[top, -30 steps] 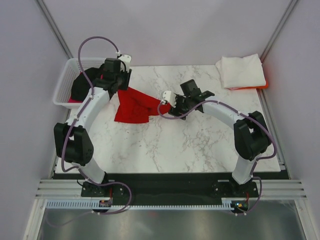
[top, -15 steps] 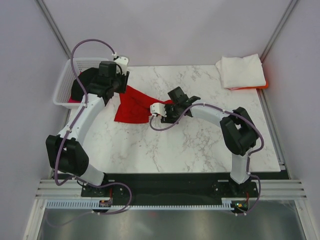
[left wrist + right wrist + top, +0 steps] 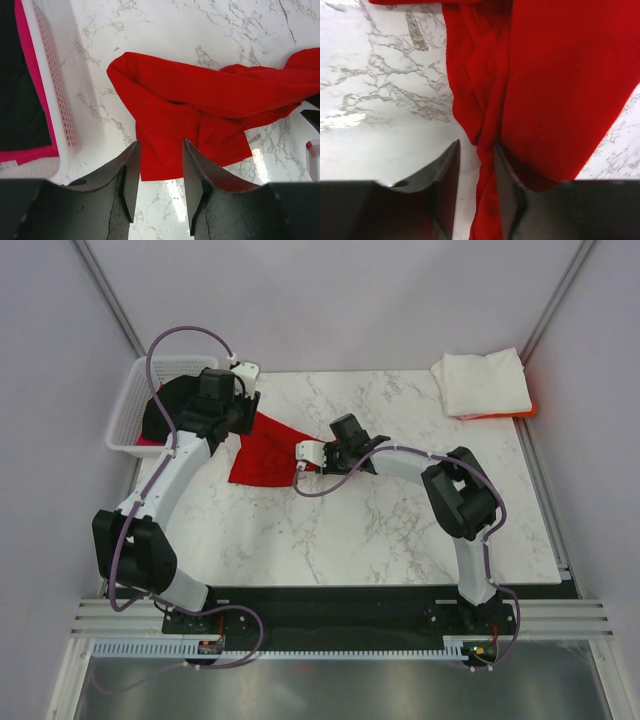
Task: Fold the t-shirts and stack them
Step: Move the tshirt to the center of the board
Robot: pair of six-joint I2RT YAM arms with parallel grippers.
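The bench point(image 3: 400, 530) is carrying the red shirt point(image 3: 265, 452), which is lying crumpled at its back left. The shirt's right side is being pinched in a bunch by the right jaws. The left jaws are being held apart over its left part, gripping nothing. The shirt is probably being laid flat for folding. A left edge should be gripped, then both sides pulled apart gently until the creases are gone.
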